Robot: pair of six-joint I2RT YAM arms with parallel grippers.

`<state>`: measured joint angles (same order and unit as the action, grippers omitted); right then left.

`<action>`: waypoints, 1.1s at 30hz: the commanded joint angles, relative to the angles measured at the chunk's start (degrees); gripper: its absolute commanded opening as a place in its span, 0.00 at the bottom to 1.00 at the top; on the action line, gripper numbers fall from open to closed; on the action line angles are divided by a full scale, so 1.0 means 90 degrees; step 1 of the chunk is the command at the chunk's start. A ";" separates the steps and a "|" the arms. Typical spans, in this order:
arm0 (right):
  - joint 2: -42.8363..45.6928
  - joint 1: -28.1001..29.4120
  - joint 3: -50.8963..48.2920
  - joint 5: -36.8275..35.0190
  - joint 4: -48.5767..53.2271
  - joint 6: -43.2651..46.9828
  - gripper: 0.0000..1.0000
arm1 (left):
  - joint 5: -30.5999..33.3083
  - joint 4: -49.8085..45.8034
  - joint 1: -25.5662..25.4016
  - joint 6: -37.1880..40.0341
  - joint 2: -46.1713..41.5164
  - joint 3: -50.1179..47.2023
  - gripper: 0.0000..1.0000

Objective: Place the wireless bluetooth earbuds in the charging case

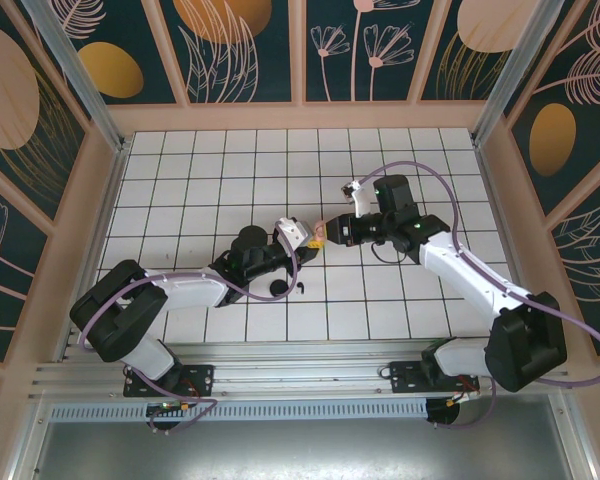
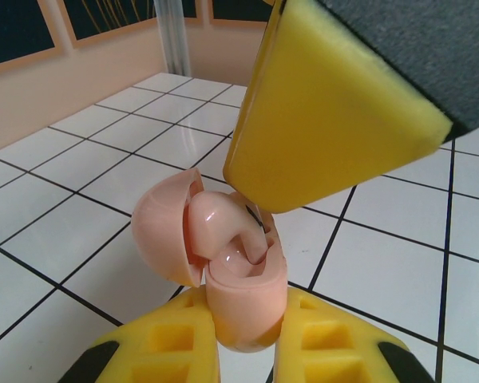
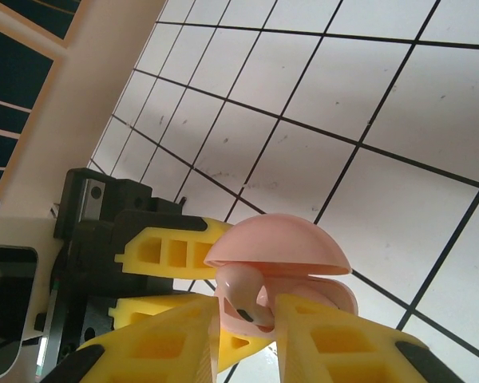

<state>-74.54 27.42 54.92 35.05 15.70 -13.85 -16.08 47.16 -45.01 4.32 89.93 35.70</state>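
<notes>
Pink charging case (image 1: 321, 237) at mid-table from above, held off the white tiles (image 1: 210, 170) in the closed left gripper (image 1: 310, 238); right gripper (image 1: 329, 232) nose to nose with it, tip at the case.

From the left wrist: case (image 2: 161, 231) hinged open, base clamped tight between the left gripper's yellow fingers (image 2: 172, 343); pink earbud (image 2: 220, 227) partly seated inside, one yellow finger (image 2: 327, 120) of the right gripper touching it from above.

From the right wrist: right gripper (image 3: 247, 323) nearly closed, the earbud (image 3: 241, 294) nipped in the narrow gap between its fingertips, just under the raised lid of the case (image 3: 275, 243); left gripper's fingers (image 3: 169, 247) behind, on the case.
</notes>
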 commanded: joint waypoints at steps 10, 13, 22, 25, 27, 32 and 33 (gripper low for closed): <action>-0.0155 0.0000 0.0275 0.0119 -0.0162 0.0111 0.26 | -0.0190 0.0009 0.0016 0.0071 -0.0204 0.0183 0.07; -0.0164 0.0008 0.0242 0.0129 -0.0144 0.0122 0.26 | -0.0158 0.0024 0.0014 0.0053 -0.0220 0.0186 0.07; 0.0054 0.0005 -0.0122 0.0044 -0.0104 0.0101 0.19 | -0.0139 0.0291 0.0011 -0.0125 -0.0275 0.0133 0.07; 0.0123 -0.0008 -0.0206 0.0049 -0.0124 0.0087 0.16 | -0.0153 0.0353 0.0012 -0.0182 -0.0263 0.0139 0.07; 0.0138 -0.0004 -0.0241 0.0058 -0.0124 0.0093 0.15 | -0.0152 0.0411 0.0014 -0.0208 -0.0265 0.0135 0.07; 0.0147 -0.0011 -0.0324 0.0087 -0.0095 0.0169 0.13 | -0.0174 0.0483 0.0014 -0.0245 -0.0265 0.0134 0.07; 0.0138 -0.0014 -0.0322 0.0072 -0.0084 0.0171 0.13 | -0.0204 0.0478 0.0012 -0.0238 -0.0261 0.0135 0.07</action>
<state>-74.06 27.42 52.93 35.70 14.92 -13.78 -16.49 46.85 -44.91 2.76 89.27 35.70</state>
